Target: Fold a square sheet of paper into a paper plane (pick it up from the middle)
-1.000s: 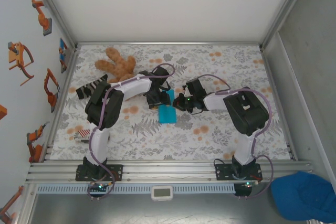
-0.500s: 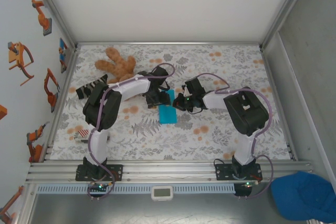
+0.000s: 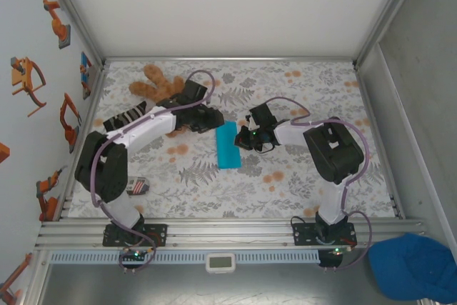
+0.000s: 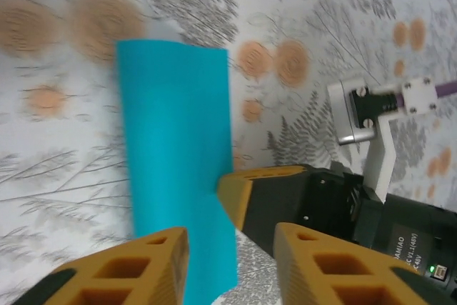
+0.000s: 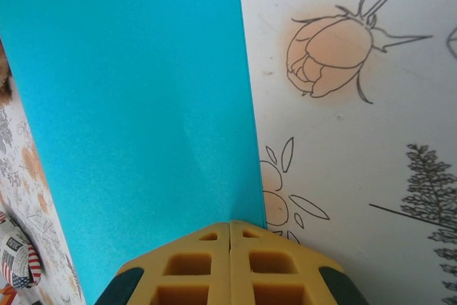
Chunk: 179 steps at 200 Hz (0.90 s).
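**Square sheet of paper (image 3: 228, 145): folded strip, mid-worktop**

Your right gripper (image 5: 229, 230): fingers together, tips touching its right edge. Your left gripper (image 4: 230, 248), just beyond: fingers apart, holding nothing. Teddy bear (image 3: 161, 85) by far-left corner.

Two white robot arms seen from above, bolted side by side. The left arm (image 3: 143, 125) bends at a dark elbow far out on its own side, then stretches forward and inward. The left gripper (image 3: 209, 121) has its yellow fingers (image 4: 128, 273) standing apart (a clear gap shows between them). The right arm (image 3: 332, 151) folds over and reaches inward, held low. The right gripper (image 3: 243, 138) faces the left one, near but apart, its yellow fingers (image 5: 193, 266) pressed flush together.
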{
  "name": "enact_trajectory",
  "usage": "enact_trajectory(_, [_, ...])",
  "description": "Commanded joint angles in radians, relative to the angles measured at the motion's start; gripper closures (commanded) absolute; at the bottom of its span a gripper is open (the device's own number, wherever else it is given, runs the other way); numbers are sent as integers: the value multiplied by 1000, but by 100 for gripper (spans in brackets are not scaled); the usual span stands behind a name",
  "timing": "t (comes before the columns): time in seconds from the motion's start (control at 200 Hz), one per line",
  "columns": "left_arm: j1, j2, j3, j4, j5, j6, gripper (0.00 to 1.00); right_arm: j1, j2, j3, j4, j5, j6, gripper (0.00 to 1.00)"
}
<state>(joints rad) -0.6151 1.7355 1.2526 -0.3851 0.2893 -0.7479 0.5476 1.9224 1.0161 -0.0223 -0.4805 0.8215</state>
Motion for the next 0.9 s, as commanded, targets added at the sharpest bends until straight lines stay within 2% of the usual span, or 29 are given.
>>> enact_trajectory(0.0, [-10,85,2,103,160,-48,72,-2,108,-41,-153,152,-20,100])
enact_trajectory(0.16, [-26,175,44,59,179,-45,85,-2,109,-47,-150,158,-20,100])
enact_trajectory(0.305, [-30,233,55,42,202,-41,91,-3,105,-52,-152,162,-20,100])
enact_trajectory(0.566, [-31,270,78,-68,118,14,94,-2,105,-60,-168,181,-33,100])
enact_trajectory(0.891, [-19,264,27,-79,62,67,95,-2,103,-60,-185,197,-46,100])
